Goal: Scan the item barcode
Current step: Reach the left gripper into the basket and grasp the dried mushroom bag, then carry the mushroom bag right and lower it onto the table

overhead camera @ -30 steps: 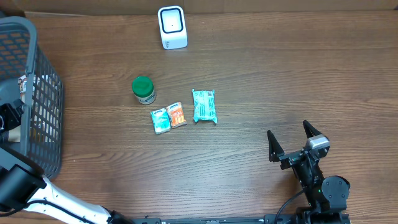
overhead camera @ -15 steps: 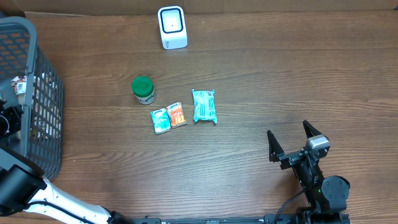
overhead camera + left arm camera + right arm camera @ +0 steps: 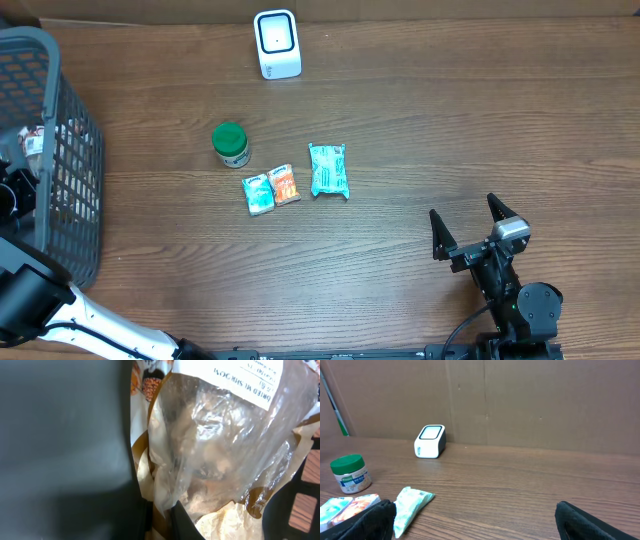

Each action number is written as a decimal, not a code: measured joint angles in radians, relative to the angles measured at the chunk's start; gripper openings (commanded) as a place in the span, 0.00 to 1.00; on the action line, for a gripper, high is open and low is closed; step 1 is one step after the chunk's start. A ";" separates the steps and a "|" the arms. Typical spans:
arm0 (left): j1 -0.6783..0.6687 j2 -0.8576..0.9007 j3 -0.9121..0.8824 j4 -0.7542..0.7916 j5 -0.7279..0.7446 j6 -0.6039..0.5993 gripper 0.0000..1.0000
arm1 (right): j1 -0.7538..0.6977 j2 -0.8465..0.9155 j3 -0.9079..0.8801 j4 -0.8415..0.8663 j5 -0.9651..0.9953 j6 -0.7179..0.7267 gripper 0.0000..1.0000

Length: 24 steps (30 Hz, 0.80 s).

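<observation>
A clear plastic bag of dried mushrooms (image 3: 225, 445) with a white printed label (image 3: 235, 377) fills the left wrist view, lying inside the grey mesh basket (image 3: 60, 120). My left gripper (image 3: 159, 517) is shut, pinching a fold of that bag between its black fingers. From overhead the left arm (image 3: 15, 195) reaches into the basket at the table's left edge and the gripper itself is visible inside it. The white barcode scanner (image 3: 277, 43) stands at the back of the table. My right gripper (image 3: 462, 210) rests open at the front right, holding nothing.
A green-lidded jar (image 3: 231, 144), a teal packet (image 3: 329, 169) and two small packets, blue (image 3: 259, 193) and orange (image 3: 286, 185), lie mid-table. A brown cardboard wall (image 3: 520, 400) backs the table behind the scanner (image 3: 430, 441).
The left gripper has gone from wide open to shut on the bag inside the basket. The right arm and the items on the table have not moved.
</observation>
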<state>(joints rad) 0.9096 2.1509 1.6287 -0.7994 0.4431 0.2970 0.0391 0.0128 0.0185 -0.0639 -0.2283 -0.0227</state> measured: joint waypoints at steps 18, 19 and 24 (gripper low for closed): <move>-0.007 -0.164 0.366 -0.241 0.014 -0.289 0.04 | 0.000 0.000 0.000 0.000 0.000 0.000 1.00; -0.006 -0.213 0.388 -0.247 0.038 -0.320 0.04 | 0.000 0.000 0.000 0.000 0.000 0.000 1.00; -0.016 -0.428 0.433 -0.248 0.105 -0.403 0.04 | 0.000 0.000 0.000 0.000 0.000 0.000 1.00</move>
<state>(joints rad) 0.8936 1.7229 2.0613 -1.0473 0.5484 -0.1059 0.0391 0.0128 0.0185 -0.0643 -0.2283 -0.0223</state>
